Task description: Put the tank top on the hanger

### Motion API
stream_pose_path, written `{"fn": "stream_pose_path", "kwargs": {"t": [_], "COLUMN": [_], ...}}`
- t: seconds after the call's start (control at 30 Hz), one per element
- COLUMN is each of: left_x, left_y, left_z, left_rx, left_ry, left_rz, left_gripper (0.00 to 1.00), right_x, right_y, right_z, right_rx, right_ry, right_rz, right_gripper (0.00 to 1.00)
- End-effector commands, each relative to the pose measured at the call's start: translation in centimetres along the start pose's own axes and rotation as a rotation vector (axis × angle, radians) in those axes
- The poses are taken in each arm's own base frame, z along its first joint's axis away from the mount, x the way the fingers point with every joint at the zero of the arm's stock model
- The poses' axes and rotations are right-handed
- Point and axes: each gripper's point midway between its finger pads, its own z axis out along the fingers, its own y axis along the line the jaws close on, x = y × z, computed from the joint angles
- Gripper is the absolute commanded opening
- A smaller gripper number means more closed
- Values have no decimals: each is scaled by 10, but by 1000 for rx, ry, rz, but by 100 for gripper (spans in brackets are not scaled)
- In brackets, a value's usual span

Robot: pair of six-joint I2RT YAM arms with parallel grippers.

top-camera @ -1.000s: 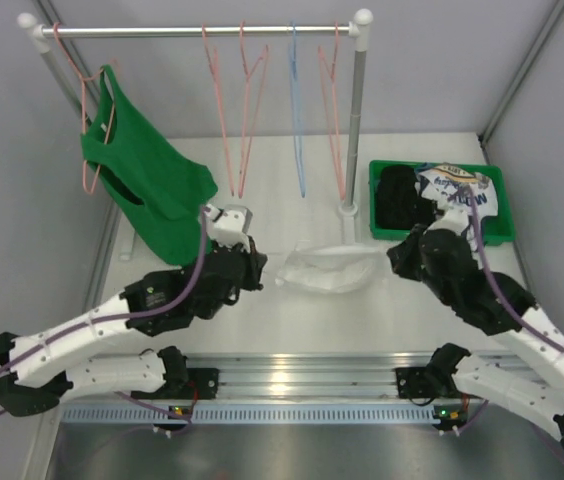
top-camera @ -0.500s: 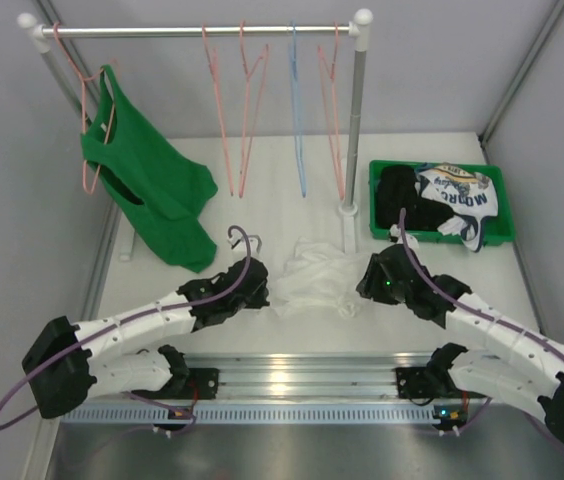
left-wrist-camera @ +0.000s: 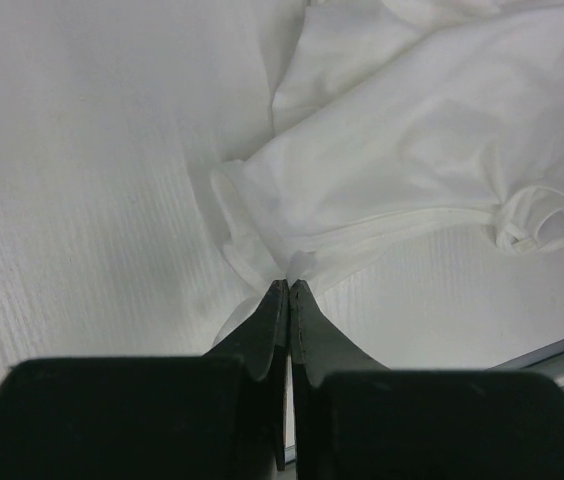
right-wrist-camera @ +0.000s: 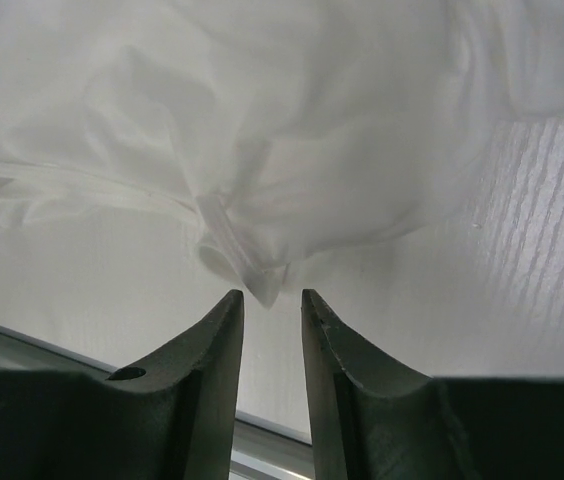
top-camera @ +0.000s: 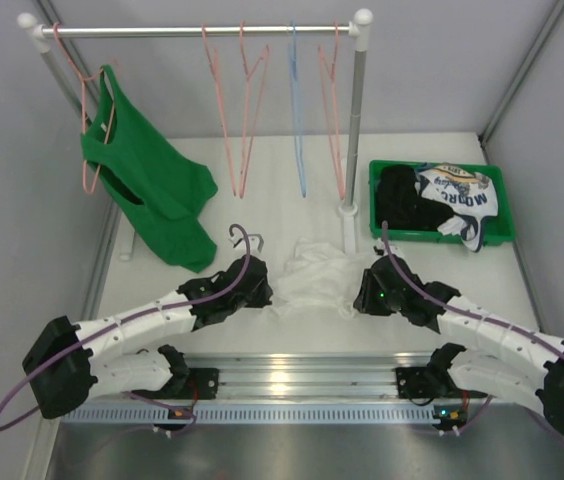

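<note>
green tank top [top-camera: 147,185] is seen hung at the left end of the rail [top-camera: 162,31]. further right, the left gripper [left-wrist-camera: 289,285] is pressed fully closed on a pinched edge of the white tank top [top-camera: 314,275], which is laid crumpled on the table [top-camera: 262,170] between the two arms. pink wire hangers [top-camera: 234,120] are hung on the rail behind it. the right gripper [right-wrist-camera: 272,297] is held slightly parted, with a fold of the fabric at its mouth but not clamped. a green bin [top-camera: 442,238] is set at the far right.
</note>
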Motion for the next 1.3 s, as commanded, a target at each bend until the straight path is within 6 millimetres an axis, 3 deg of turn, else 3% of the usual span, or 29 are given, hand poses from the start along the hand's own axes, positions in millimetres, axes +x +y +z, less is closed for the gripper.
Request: {"fn": "stream_pose_path", "kwargs": {"t": [0.0,0.43,0.6,0.73,1.03,1.1,1.27], "left_x": [-19,-10,-12,-18,-68,-77,-105], "left_y": [-17,-10,-9,0,8,9,8], "left_z": [-6,-5,-12,-24,-68,-73,-84], "left_rx": [61,50,50,8,-71,-80,-102], "left_ry": [-53,-37,-35,-49,-171,-188,-227], "left_rz": [-22,-23,-18,2,27,33,22], "left_gripper": [0,0,0,0,0,0,0], "right_x": [0,0,-5,-26,-106,-118,-159], "right_y": [9,12,11,18,29,22,30], "right_z": [4,20,12,-16,-134,-145,-170], "right_rx": [-42,-34,13,15,30,86,131], "right_ry": [-17,-26,-25,-78,-329,-363,-448], "right_rz": [-22,-14,-28,-38,-56,-84,-107], "right_gripper": [30,33,9,0,0,0,0]}}
